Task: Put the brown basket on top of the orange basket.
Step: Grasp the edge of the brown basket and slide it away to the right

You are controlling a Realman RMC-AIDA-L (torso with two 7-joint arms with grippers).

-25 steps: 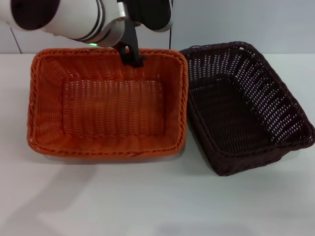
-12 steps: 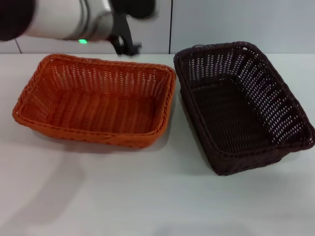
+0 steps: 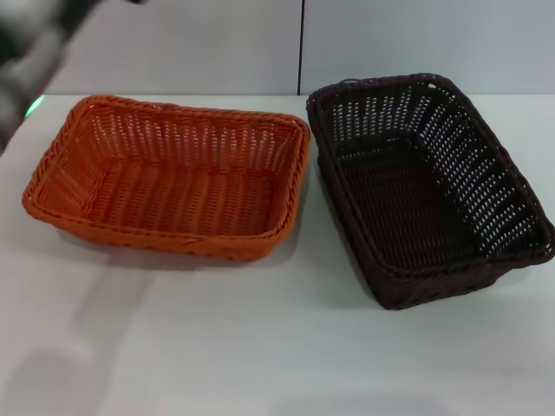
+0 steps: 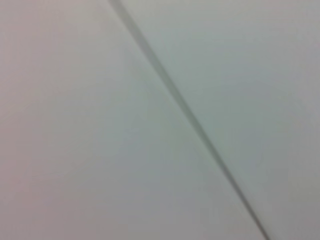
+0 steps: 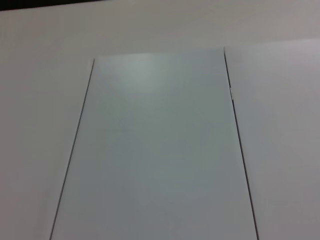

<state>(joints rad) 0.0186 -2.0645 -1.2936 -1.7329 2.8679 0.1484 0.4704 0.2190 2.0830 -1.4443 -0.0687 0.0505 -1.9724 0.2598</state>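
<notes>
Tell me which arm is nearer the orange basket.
Left. The left arm shows at the far left corner, just beyond the orange basket; its gripper is out of view. The right arm is not in view.

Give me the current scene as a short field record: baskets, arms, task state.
orange basket: on the white table, robot's left side, upright, empty
brown basket: on the table, robot's right side, upright, empty
basket relation: side by side, not stacked
left arm: blurred at the head view's upper left edge, gripper not visible
right arm: not in view
task state: stacking not yet done
</notes>
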